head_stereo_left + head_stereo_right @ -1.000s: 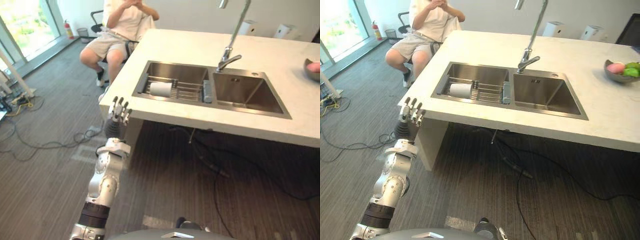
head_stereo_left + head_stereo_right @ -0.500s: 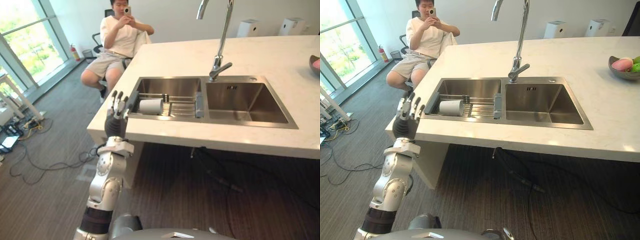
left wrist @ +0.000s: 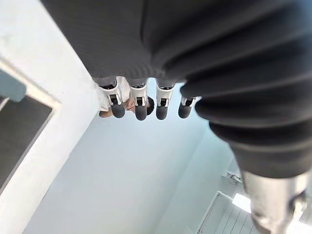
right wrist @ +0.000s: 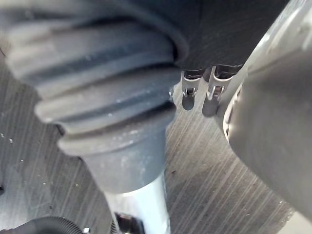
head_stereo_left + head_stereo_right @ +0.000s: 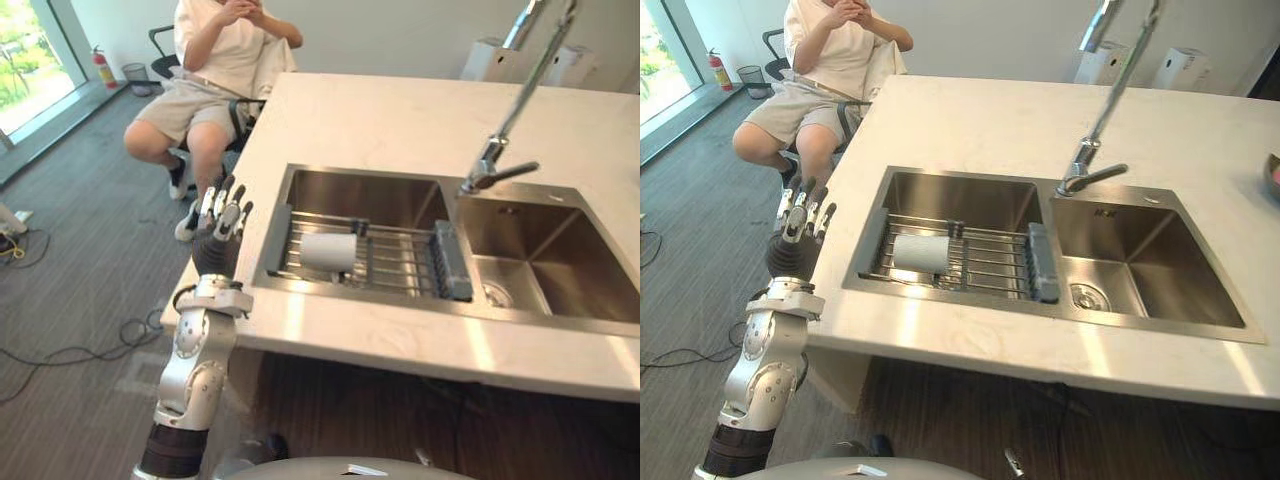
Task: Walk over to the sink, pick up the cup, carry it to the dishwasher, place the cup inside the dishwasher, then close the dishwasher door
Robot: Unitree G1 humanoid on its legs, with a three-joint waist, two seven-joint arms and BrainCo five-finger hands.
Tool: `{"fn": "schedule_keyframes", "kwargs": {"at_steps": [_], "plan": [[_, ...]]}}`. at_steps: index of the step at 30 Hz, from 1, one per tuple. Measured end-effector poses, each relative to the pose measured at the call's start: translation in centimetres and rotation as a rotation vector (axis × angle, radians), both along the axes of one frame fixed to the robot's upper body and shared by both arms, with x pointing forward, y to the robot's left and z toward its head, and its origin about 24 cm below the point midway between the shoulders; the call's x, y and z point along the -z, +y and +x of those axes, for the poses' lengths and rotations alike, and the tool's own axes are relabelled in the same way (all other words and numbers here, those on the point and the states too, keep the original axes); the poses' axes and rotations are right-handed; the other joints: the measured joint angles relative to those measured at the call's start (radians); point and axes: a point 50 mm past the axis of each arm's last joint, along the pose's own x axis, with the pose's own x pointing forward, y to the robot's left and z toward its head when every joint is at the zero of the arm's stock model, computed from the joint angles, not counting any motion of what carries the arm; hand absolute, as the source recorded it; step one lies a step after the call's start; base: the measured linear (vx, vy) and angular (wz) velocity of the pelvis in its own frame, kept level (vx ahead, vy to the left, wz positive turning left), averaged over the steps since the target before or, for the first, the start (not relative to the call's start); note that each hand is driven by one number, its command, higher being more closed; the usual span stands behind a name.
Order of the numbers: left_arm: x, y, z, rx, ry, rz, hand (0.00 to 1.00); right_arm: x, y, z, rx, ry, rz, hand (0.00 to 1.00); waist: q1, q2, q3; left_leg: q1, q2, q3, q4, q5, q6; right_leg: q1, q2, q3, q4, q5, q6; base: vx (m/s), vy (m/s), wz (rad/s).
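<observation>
A white cup (image 5: 328,252) lies on its side on a wire rack (image 5: 400,265) in the left basin of a steel double sink (image 5: 350,292). My left hand (image 5: 218,228) is raised beside the counter's left edge, level with the sink. Its fingers (image 3: 139,105) point forward and slightly up and hold nothing, a short way left of the cup. My right hand (image 4: 192,92) hangs over the grey striped floor with its fingers relaxed and nothing in them.
A tall faucet (image 5: 512,115) rises between the two basins. A person (image 5: 225,55) sits on a chair past the white counter's (image 5: 380,120) far left corner. White boxes (image 5: 1185,68) stand at the back. Cables (image 5: 60,350) lie on the floor to the left.
The camera has come closer to the sink, which now looks larger and nearer. My left hand stays raised and open by the counter's left edge.
</observation>
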Motion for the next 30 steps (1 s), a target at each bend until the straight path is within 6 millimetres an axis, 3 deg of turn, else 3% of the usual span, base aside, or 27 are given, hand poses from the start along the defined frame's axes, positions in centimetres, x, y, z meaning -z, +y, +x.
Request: {"fn": "schedule_keyframes", "kwargs": {"at_steps": [1,2,3,4,6,7,8,9,10,12,14,19,24,30], "plan": [[0.0,0.4,0.0,-0.023,0.001,0.019,0.00,0.0,0.1,0.0,0.013,-0.003,0.002,0.00,0.000,0.004,0.004,0.051,-0.010,-0.003,-0.023,-0.008,0.001,-0.062,-0.004,-0.006,0.169,0.015,-0.009,0.32,0.099,0.03],[-0.1,0.6,0.0,-0.036,0.001,0.027,0.00,0.0,0.2,-0.1,0.016,-0.003,0.003,0.00,0.001,0.002,0.005,0.077,-0.016,-0.005,-0.035,-0.009,0.003,-0.086,-0.005,-0.016,0.222,0.008,-0.021,0.32,0.060,0.03],[-0.1,0.7,0.0,-0.050,-0.003,0.031,0.00,0.0,0.2,-0.1,0.021,-0.005,0.000,0.00,-0.002,0.004,0.005,0.120,-0.022,-0.012,-0.054,-0.017,0.001,-0.120,-0.006,-0.051,0.261,-0.038,-0.075,0.30,0.013,0.19],[-0.2,0.8,0.0,-0.058,-0.013,0.031,0.00,0.0,0.2,0.0,0.023,-0.008,0.001,0.00,-0.008,0.007,0.005,0.148,-0.022,-0.027,-0.067,-0.021,-0.004,-0.151,-0.006,-0.096,0.234,-0.098,-0.105,0.28,-0.013,0.34],[-0.3,0.9,0.1,-0.066,-0.026,0.031,0.00,0.1,0.6,-0.2,0.034,-0.003,0.013,0.00,-0.028,0.010,0.007,0.166,-0.009,-0.067,-0.060,-0.024,-0.009,-0.187,-0.004,-0.144,0.123,-0.159,-0.130,0.27,-0.094,0.68],[-0.3,1.0,0.3,-0.074,-0.030,0.034,0.00,0.2,1.2,-0.4,0.031,0.000,0.023,0.00,-0.033,0.002,0.007,0.174,-0.001,-0.096,-0.040,-0.033,-0.023,-0.197,-0.001,-0.151,-0.004,-0.139,-0.137,0.26,-0.144,0.74],[-0.3,1.1,0.4,-0.079,-0.030,0.034,0.00,0.2,1.4,-0.3,0.024,-0.001,0.024,0.00,-0.032,-0.004,0.011,0.181,0.001,-0.105,-0.030,-0.041,-0.035,-0.191,0.000,-0.151,-0.095,-0.080,-0.148,0.25,-0.184,0.51],[-0.4,1.4,0.4,-0.096,-0.039,0.032,0.00,0.3,1.8,-0.5,-0.005,0.008,0.025,0.00,-0.028,-0.020,0.014,0.191,-0.006,-0.123,-0.010,-0.073,-0.055,-0.173,0.011,-0.154,-0.183,-0.032,-0.151,0.24,-0.192,0.13],[-0.3,1.2,0.4,-0.106,-0.042,0.021,0.00,0.2,1.2,-0.5,-0.021,0.015,0.016,0.00,-0.016,0.010,0.010,0.189,0.030,-0.122,0.004,-0.084,-0.068,-0.144,0.036,-0.169,-0.224,-0.038,-0.154,0.21,-0.200,-0.02],[-0.8,0.8,0.4,-0.104,-0.068,0.029,0.00,0.0,0.8,-0.2,-0.037,0.010,0.009,0.00,-0.006,0.036,0.008,0.187,0.055,-0.118,0.002,-0.095,-0.084,-0.129,0.069,-0.176,-0.265,-0.043,-0.155,0.11,-0.156,-0.21],[-0.9,0.5,0.5,-0.107,-0.077,0.038,0.00,-0.1,0.7,0.4,-0.044,-0.007,0.009,0.00,-0.009,0.038,0.009,0.191,0.059,-0.110,-0.010,-0.092,-0.089,-0.130,0.083,-0.173,-0.281,-0.047,-0.156,0.03,-0.104,-0.27],[-0.9,0.2,0.5,-0.120,-0.066,0.025,0.00,0.1,1.6,-0.1,-0.036,0.006,0.049,0.00,-0.009,0.010,0.012,0.178,0.062,-0.078,0.009,-0.120,-0.093,-0.083,0.109,-0.173,-0.421,-0.070,-0.164,-0.08,-0.035,-0.21],[-0.9,0.0,0.5,-0.091,-0.080,0.051,0.00,0.3,2.2,-1.4,-0.026,0.037,0.067,0.00,-0.008,-0.006,-0.002,0.154,0.064,-0.078,0.007,-0.110,-0.093,-0.080,0.128,-0.173,-0.492,-0.026,-0.159,-0.02,0.016,-0.02],[0.3,-2.2,0.6,0.006,-0.112,0.424,0.00,0.3,2.4,-1.8,-0.028,0.047,0.080,0.00,-0.009,-0.019,-0.016,0.149,0.059,-0.064,-0.009,-0.096,-0.077,-0.068,0.136,-0.172,-0.565,0.018,-0.148,0.05,0.046,-0.04]]}}
